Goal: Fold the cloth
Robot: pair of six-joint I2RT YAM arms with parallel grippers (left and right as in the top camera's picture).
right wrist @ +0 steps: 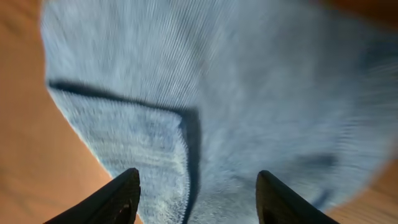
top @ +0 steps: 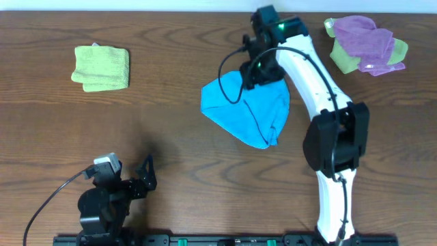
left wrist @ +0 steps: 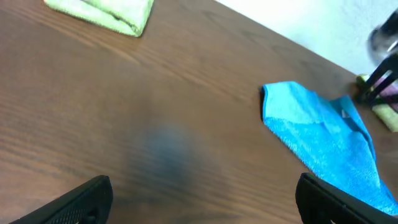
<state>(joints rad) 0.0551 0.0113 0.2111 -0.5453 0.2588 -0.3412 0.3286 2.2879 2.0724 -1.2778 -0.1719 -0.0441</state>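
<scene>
Blue cloth [top: 246, 109] lies roughly folded once, edges uneven; more folding looks needed. Right claw [right wrist: 198, 176] hangs parted over it, empty. Left claw [left wrist: 203, 183] sits wide, empty, near left.

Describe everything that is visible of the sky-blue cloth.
The cloth is bright sky blue, a soft terry-like fabric with a fine ribbed pile. It lies on the brown wooden table, right of the middle, folded over itself into a rough triangle that narrows toward the robot's side. In the right wrist view one folded layer's edge casts a dark line across it. The right gripper hangs over its far edge, jaws apart; whether it touches the cloth cannot be told.
</scene>
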